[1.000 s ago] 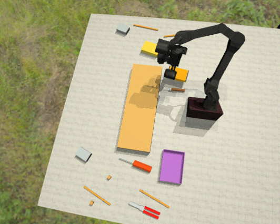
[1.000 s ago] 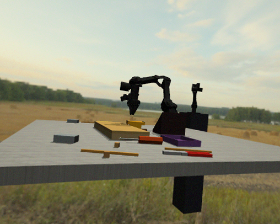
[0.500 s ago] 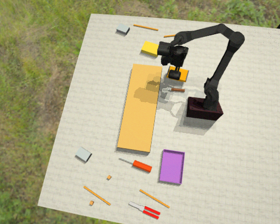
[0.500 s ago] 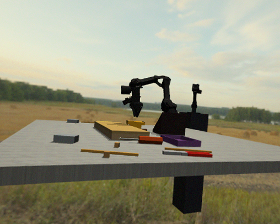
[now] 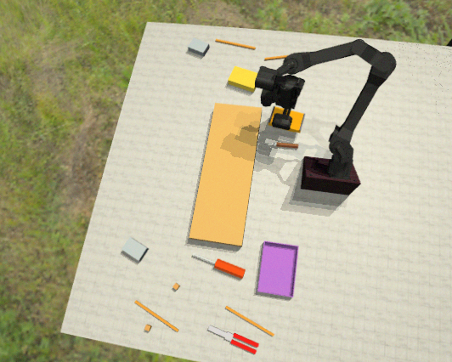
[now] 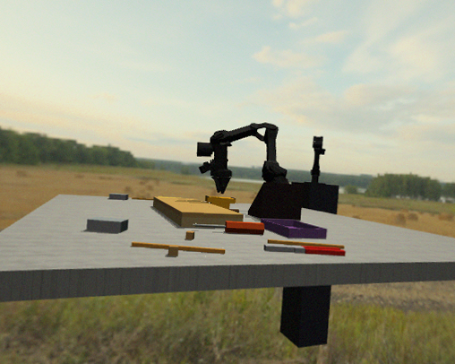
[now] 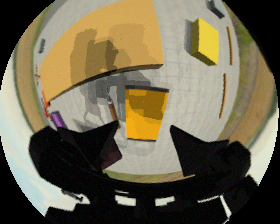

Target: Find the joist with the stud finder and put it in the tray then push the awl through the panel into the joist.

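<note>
At left in the top view, a long tan floor panel (image 5: 225, 183) (image 6: 190, 207) (image 7: 135, 30), lying flat, long axis running up and down the view. Next, a yellow block (image 5: 242, 77) (image 7: 205, 42) just beyond the panel's upper end. Farther right and much lower, a shallow purple tray (image 5: 277, 269) (image 6: 294, 228) (image 7: 58, 120), well apart from the tools below the arm. Then, above the table, the gripper (image 5: 282, 121) (image 6: 220, 192) (image 7: 144, 125), pointing down, fingers spread wide, grasping nothing. Below, the orange stud finder (image 5: 293, 121) (image 6: 225, 203) (image 7: 145, 120), flat on the table right of the panel's upper end: boxy, bright on top, with dark strips along both short ends. Long axis crosswise to the panel, slightly slanted; impossible to tell front from back. Just beside, toward the tray side, the awl (image 5: 287, 145) (image 6: 235, 210) (image 7: 113, 113), brown-handled and slim, lying crosswise, thin metal tip toward the panel.
</note>
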### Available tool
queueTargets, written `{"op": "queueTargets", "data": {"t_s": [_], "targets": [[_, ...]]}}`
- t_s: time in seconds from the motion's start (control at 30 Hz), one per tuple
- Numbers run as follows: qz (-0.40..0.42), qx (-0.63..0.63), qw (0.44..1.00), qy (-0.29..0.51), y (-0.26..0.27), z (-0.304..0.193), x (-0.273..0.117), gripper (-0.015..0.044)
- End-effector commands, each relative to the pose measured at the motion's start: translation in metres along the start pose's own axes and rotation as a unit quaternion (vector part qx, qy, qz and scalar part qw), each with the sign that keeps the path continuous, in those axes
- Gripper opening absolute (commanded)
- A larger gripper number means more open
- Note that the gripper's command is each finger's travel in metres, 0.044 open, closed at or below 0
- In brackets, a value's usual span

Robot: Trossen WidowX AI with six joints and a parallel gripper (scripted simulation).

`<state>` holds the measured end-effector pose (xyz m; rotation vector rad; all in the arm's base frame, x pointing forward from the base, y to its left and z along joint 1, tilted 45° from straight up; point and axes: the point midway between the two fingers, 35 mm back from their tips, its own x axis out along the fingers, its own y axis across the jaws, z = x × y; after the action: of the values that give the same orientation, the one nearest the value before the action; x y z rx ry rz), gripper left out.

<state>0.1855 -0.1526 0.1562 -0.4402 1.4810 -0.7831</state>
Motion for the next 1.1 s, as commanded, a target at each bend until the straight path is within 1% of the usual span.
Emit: {"op": "queueTargets", "data": {"t_s": [0.0, 0.67, 0.73, 1.07], "targets": [[0.002, -0.002, 1.0, 0.001, 0.001, -0.001, 0.006, 0.044], [-0.001, -0.002, 1.0, 0.001, 0.0, 0.0, 0.036, 0.044], [-0.001, -0.002, 1.0, 0.001, 0.0, 0.0, 0.036, 0.0388], [-0.001, -0.002, 1.0, 0.001, 0.0, 0.0, 0.036, 0.0321]]}}
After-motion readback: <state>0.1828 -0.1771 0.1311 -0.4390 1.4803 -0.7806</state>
